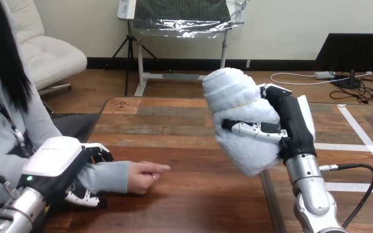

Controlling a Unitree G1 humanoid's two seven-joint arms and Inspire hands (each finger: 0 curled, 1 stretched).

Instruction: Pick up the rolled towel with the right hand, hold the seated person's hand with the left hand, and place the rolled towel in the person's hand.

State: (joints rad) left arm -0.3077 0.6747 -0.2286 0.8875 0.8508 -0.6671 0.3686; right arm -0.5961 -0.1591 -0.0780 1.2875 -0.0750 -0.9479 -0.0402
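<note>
The right hand point(296, 121) has its fingers and thumb curled round the rolled towel point(238, 102), holding it above the surface point(199, 204) with its long axis near upright. The person's hand point(145, 175) lies down and to the left of the towel, resting loosely curled on the surface. The left hand point(58, 162) is nearer to it, open round the person's sleeved forearm.

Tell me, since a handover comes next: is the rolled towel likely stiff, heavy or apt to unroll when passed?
Probably soft: the rolled towel bulges around the right hand's grip. Likely light for its bulk, as that one hand holds it clear of the table. Its layered folds could loosen once released.
</note>
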